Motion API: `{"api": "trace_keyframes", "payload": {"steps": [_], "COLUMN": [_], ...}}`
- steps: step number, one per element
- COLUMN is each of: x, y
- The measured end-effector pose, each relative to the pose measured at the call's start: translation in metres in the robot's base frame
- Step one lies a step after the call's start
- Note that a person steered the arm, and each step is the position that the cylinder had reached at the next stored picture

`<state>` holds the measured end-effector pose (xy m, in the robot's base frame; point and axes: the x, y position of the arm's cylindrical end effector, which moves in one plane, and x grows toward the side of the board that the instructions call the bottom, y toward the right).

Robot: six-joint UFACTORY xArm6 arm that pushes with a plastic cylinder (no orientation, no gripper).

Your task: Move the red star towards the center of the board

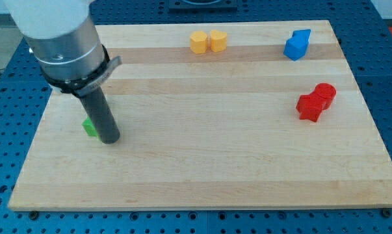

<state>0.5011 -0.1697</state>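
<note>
Two red blocks touch at the view's right. The lower-left one (309, 106) looks like the red star. The upper-right one (325, 93) is rounder. My tip (110, 138) rests on the wooden board (202, 169) at the view's left, far from the red blocks. A green block (89, 127) sits right beside the rod on its left, mostly hidden by it.
Two yellow blocks (197, 41) (218, 39) touch near the view's top centre. Two blue blocks (294, 49) (303, 38) touch at the top right. The arm's grey body (62, 39) covers the board's top left corner.
</note>
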Motion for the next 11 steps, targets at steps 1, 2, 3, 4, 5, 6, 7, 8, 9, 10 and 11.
{"api": "trace_keyframes", "payload": {"steps": [1, 2, 3, 4, 5, 6, 7, 8, 9, 10, 11], "x": [-0.01, -0.038, -0.039, -0.016, 0.011, 0.014, 0.004, -0.003, -0.004, -0.004, -0.004], "y": [-0.006, -0.007, -0.007, -0.007, 0.007, 0.05, 0.093, 0.137, 0.178, 0.22, 0.254]}}
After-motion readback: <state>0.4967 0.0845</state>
